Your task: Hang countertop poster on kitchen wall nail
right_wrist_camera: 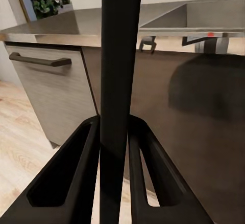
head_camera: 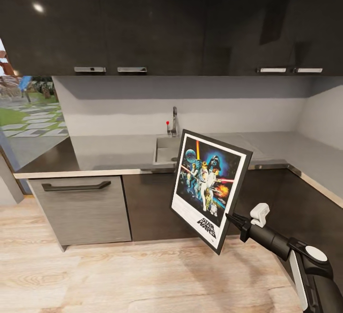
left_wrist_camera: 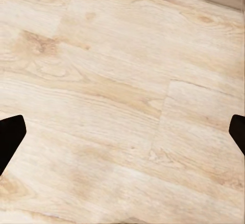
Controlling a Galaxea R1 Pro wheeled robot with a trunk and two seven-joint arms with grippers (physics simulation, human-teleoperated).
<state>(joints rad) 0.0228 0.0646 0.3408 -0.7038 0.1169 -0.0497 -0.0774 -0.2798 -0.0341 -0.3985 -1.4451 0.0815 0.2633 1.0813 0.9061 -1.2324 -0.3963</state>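
In front of the grey countertop (head_camera: 114, 153): black-framed Star Wars poster (head_camera: 208, 184) aloft.
Right gripper (head_camera: 232, 219) pinches its right edge; stiff, light, may swing. Left gripper (left_wrist_camera: 122, 132) jaws wide.

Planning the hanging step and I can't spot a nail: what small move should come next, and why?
Probably turn the base or head to scan bare wall. The right end effector is clamped on the edge of the black-framed Star Wars poster, held off the grey countertop, and no nail is discernible on the pale grey backsplash.
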